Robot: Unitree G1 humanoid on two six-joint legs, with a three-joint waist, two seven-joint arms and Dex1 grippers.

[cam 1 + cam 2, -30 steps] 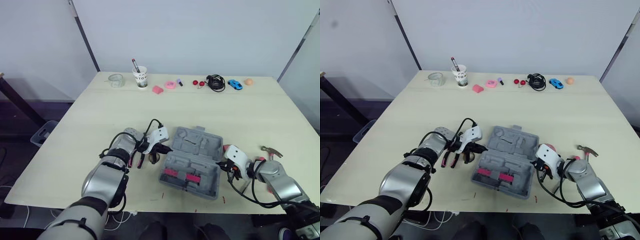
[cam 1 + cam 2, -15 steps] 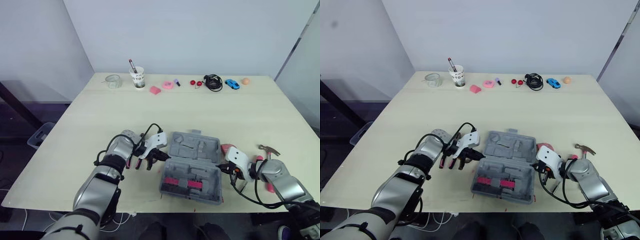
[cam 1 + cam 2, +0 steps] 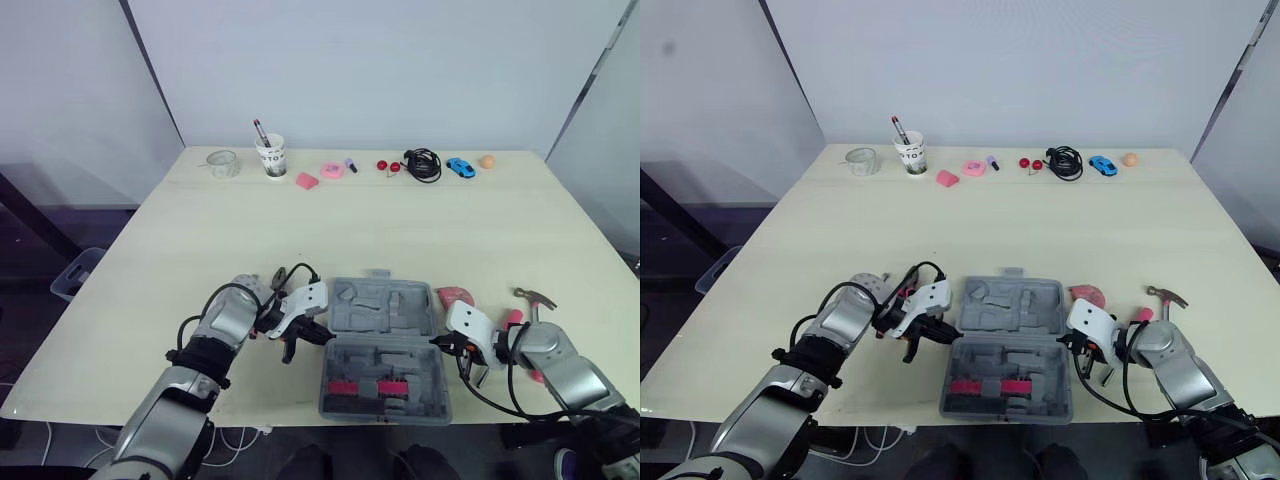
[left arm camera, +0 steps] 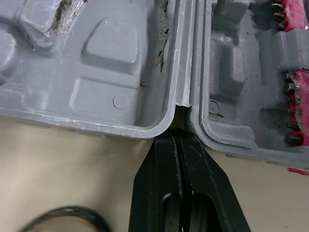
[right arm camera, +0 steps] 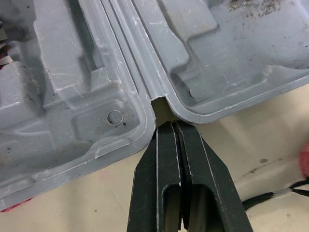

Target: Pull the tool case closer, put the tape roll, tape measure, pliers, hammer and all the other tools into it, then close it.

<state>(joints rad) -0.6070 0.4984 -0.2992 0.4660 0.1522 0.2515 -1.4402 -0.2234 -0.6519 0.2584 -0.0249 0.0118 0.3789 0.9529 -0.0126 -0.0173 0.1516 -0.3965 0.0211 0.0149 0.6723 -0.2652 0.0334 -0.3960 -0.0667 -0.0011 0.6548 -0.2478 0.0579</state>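
Left end effector (image 4: 176, 141) closed, tool case (image 3: 383, 350) crosswise

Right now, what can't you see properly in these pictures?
Hammer: handle hidden behind the right arm, eye views.
Red thing beside the tool case: partly behind the right end effector.
Dark ring: cut off by the left wrist view's edge.

The pale counter (image 3: 200, 230) carries an open grey tool case (image 3: 385, 340) near its front edge, with a pink object (image 3: 455, 297) and a hammer (image 3: 535, 298) just right of it. Along the far edge stand a clear round object (image 3: 221, 163), a paper cup (image 3: 269, 157), a black cable (image 3: 426, 164), a blue toy car (image 3: 460, 167) and an orange ball (image 3: 488, 161).
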